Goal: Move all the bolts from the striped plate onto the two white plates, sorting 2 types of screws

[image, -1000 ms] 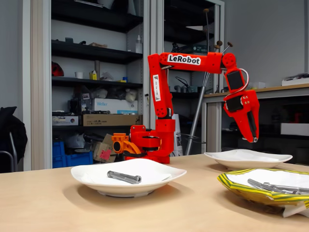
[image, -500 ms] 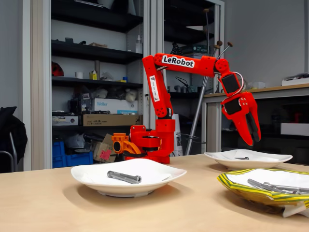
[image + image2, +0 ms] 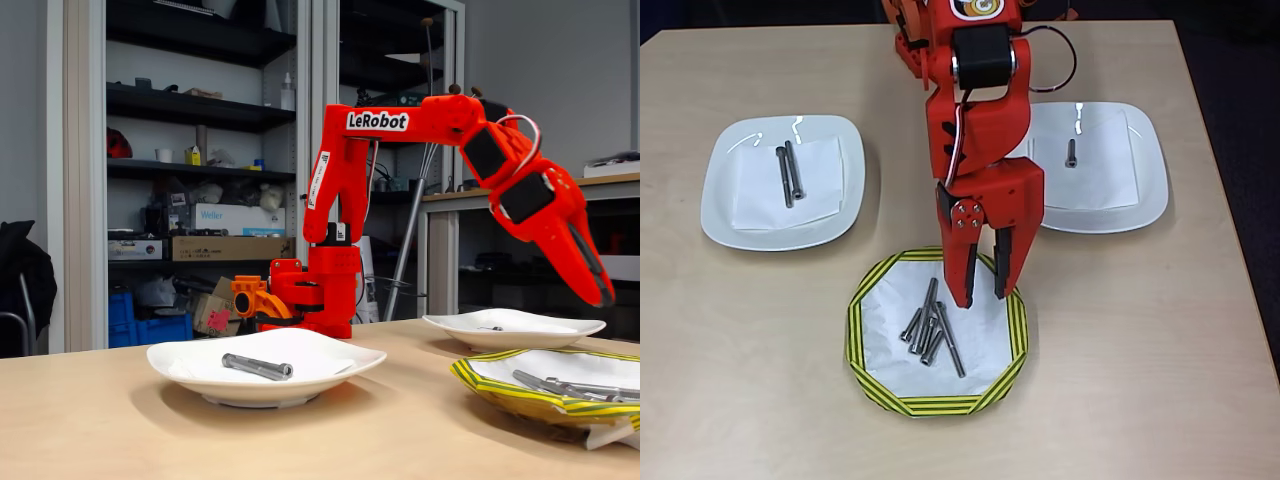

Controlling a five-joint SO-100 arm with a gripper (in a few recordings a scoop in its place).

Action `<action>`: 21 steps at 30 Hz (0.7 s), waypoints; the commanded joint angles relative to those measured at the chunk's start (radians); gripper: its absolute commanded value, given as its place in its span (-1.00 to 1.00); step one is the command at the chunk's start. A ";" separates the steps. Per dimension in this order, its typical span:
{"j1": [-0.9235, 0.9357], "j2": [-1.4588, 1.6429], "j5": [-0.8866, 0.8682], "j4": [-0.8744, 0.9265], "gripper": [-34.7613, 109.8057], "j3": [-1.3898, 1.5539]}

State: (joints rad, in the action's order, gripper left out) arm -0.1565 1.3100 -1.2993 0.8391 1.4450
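While the red arm reached forward from its base with the upper link level and the wrist pitched steeply down, the gripper (image 3: 985, 297) hung over the far part of the striped plate (image 3: 1015, 325), its two fingers parted by a modest gap and holding nothing. In the fixed view the gripper (image 3: 600, 290) sloped down to the right, its tip above the striped plate (image 3: 500, 388) and clear of it. A loose cluster of bolts (image 3: 931, 328), long and short mixed, lay on the plate's white centre just left of the fingertips in the overhead view. The left white plate (image 3: 720, 215) held two long bolts (image 3: 790, 173) side by side on a paper sheet; the fixed view showed them as one grey bar (image 3: 257, 367). The right white plate (image 3: 1145, 195) held one short bolt (image 3: 1071, 152), partly screened by the arm's forearm at its left edge.
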 commanded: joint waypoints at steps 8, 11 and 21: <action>0.035 -0.221 0.052 -0.055 -0.35 -0.183; 0.032 -0.249 0.034 -0.055 -0.35 -0.189; 0.058 -0.258 0.034 -0.040 -0.38 -0.166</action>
State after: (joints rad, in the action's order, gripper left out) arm -0.1043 1.0370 -1.2640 0.7823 1.2839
